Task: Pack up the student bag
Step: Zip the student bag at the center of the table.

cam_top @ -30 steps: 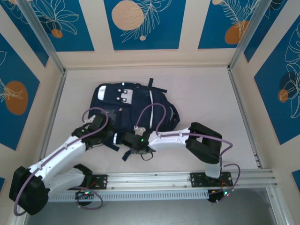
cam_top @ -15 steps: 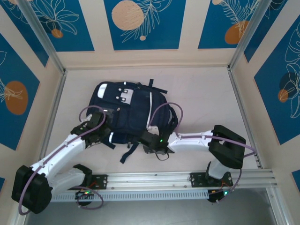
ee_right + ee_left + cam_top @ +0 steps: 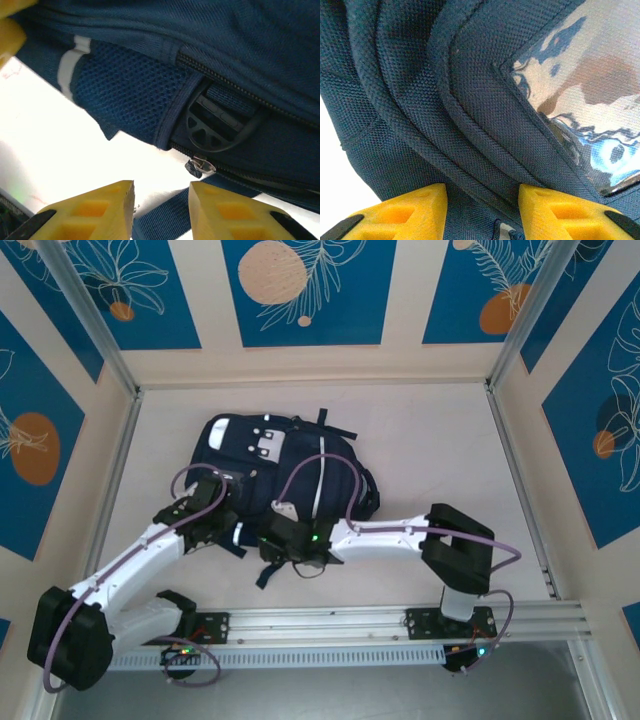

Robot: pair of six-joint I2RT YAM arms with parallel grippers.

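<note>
The student bag, dark navy with white stripes and pale patches, lies flat mid-table. My left gripper is at its near left corner. In the left wrist view, the left gripper has its yellow fingers apart, astride a seamed fold of the bag. I cannot tell if they pinch it. My right gripper is at the bag's near edge. The right gripper is open over a navy strap. A metal zipper pull hangs just above its right finger, untouched.
A shiny plastic patch sits by the fold. A black buckle and a mesh side pocket lie above the zipper. A loose strap trails toward the front rail. Bare table lies right of the bag.
My right gripper swung right along the bag's near edge, then came back left, and its jaws have widened a little. The left gripper's jaws have narrowed slightly; that arm barely moved.
</note>
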